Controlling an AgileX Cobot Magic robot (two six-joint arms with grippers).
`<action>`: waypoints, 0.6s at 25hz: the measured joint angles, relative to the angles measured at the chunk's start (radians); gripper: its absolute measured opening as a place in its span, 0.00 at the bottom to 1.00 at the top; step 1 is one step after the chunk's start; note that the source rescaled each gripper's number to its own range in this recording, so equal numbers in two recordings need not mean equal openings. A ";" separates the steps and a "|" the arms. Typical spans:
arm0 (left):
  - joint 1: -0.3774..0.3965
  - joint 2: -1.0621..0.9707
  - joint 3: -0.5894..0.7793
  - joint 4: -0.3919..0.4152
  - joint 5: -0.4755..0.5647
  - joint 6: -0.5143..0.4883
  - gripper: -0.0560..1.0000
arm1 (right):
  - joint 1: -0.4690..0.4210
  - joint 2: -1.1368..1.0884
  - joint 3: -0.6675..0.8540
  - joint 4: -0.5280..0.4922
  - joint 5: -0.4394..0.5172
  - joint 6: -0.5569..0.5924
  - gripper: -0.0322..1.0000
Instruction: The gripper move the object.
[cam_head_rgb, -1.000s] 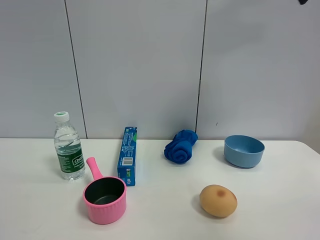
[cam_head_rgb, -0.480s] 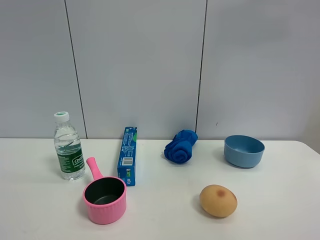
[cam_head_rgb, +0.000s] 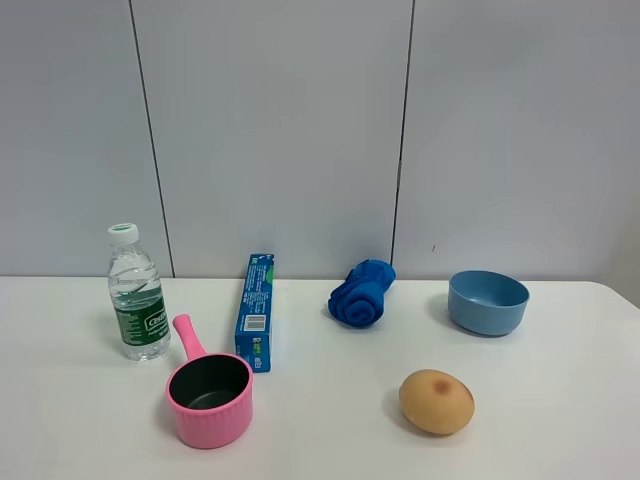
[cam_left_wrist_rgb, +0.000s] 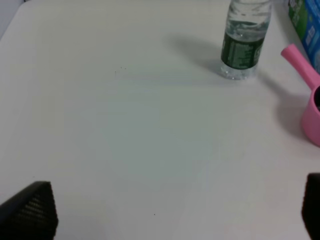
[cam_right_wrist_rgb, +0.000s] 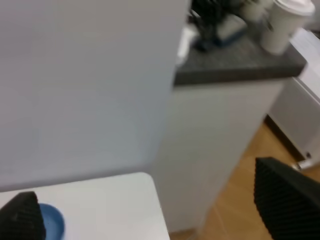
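I have the right gripper (cam_right_wrist_rgb: 150, 212) raised well off the worktop (cam_head_rgb: 560, 400) with its fingers (cam_right_wrist_rgb: 287, 197) spread wide and empty, since the light blue bowl (cam_head_rgb: 488, 302) sits untouched at the far right, near the blue cloth bundle (cam_head_rgb: 362, 292), as my gripper moves up and away.

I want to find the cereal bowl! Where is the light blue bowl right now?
In the high camera view, the light blue bowl sits at the back right of the white table, right of the rolled blue cloth and behind the brown egg-shaped thing.
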 joint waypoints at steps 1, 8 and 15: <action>0.000 0.000 0.000 0.000 0.000 0.000 1.00 | 0.000 -0.018 0.001 0.016 0.001 -0.013 0.84; 0.000 0.000 0.000 0.000 0.000 0.000 1.00 | 0.000 -0.175 0.146 0.020 0.003 -0.041 0.84; 0.000 0.000 0.000 0.000 0.000 0.000 1.00 | 0.000 -0.307 0.466 0.109 0.005 -0.031 0.84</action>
